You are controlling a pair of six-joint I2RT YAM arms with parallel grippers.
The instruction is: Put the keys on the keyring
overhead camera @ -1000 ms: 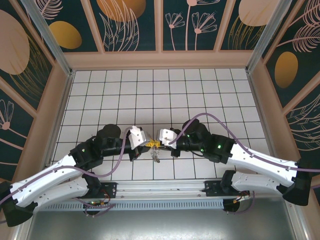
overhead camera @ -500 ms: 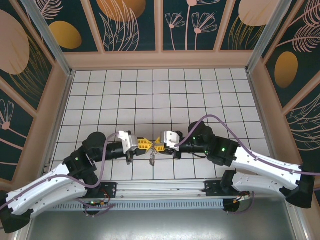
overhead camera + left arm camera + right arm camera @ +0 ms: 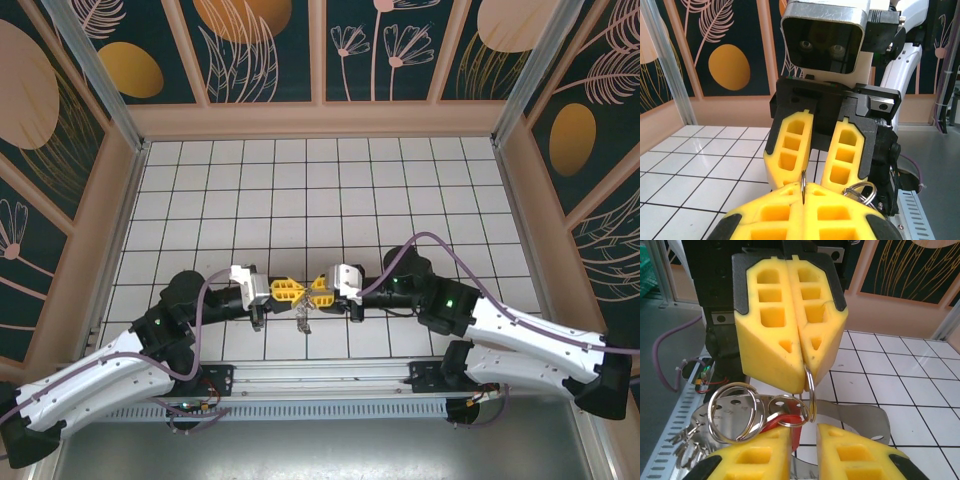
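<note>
The two arms meet nose to nose over the near edge of the white tiled tabletop point(image 3: 300, 180), just ahead of their bases. The left claw point(image 3: 802, 381) is pressed fully closed, its yellow fingers point(image 3: 771, 335) flush against each other. They pinch the top of the keyring point(image 3: 810, 390), a thin silver ring seen almost edge on, which hangs straight down from the seam between the fingertips.

The right claw point(image 3: 816, 179) faces it with its fingers parted by a narrow gap. In the left wrist view the ring's upper edge rises in line with that gap, and neither right finger presses on it.

Below the held ring dangles a small bunch. There is a larger silver ring point(image 3: 732, 412) to one side and a smaller one point(image 3: 790, 413) hooked near the keyring. Behind them sits the red key point(image 3: 781, 426), partly hidden by the right claw's own fingers. Whether the key is threaded onto the keyring cannot be told. A flat grey metal piece point(image 3: 860, 416) curves behind the bunch, and a cluster of tiny loops point(image 3: 687, 446) hangs at the far side. From above, the bunch shows as a small dangling tangle beneath the two claws, held off the tabletop.
</note>
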